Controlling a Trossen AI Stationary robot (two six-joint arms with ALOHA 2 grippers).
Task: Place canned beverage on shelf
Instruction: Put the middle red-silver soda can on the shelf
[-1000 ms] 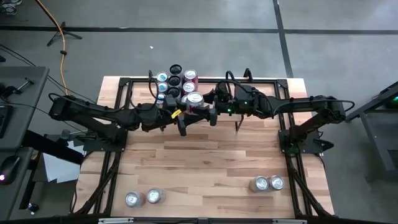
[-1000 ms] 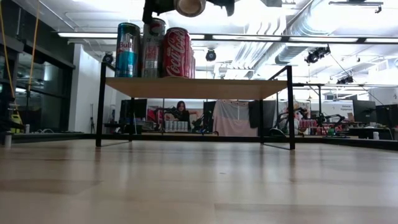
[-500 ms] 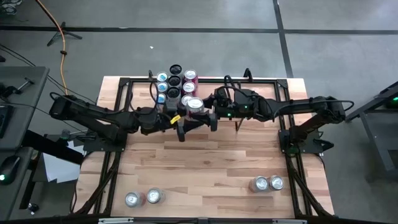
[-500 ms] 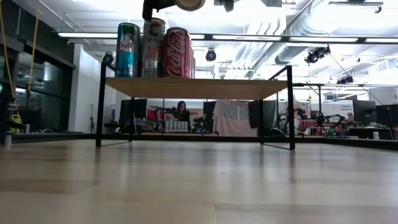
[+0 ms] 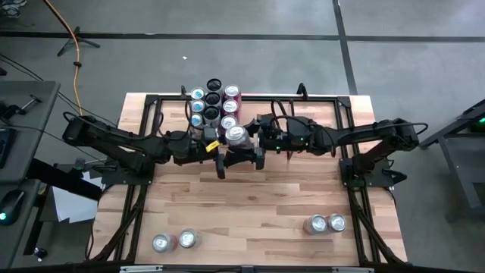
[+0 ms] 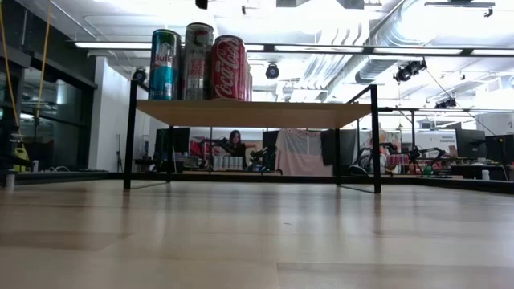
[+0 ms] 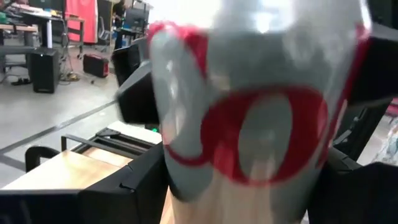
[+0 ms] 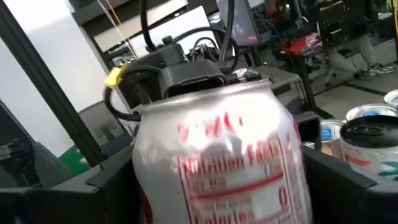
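Note:
A silver-and-red can [image 5: 236,135] hangs upright in the air just on the near side of the cans [image 5: 214,102] standing on the shelf [image 6: 257,114]. My left gripper is shut on it, and my right gripper is open around it. My left gripper [image 5: 226,145] reaches in level from the table's left, and my right gripper [image 5: 251,144] from the right. The can fills the left wrist view [image 7: 255,124] and the right wrist view [image 8: 230,168]. The low view does not show it. On the shelf's left end stand a blue can [image 6: 165,64], a silver can [image 6: 198,60] and a red one [image 6: 229,68]. My left gripper pinches the can's side wall, low on the body [image 7: 171,180], between its two fingers. The fingers come level from the table's left. The can stands upright in the hold, lifted clear. My right gripper has its two fingers open around the can's side wall [image 8: 140,186], below the top rim. It comes level from the table's right, opposite the left gripper. The can is upright and clear of the shelf and table.
Two loose cans [image 5: 174,241] stand at the table's near left and two more [image 5: 326,224] at the near right. The shelf's right part [image 6: 321,112] is bare plank. Black frame rails [image 5: 356,205] run along the table's sides. A person [image 6: 234,140] sits in the room behind.
Both grippers have moved together toward the table's near edge with the can between them. The can has stayed upright and has passed out of the top of the low view.

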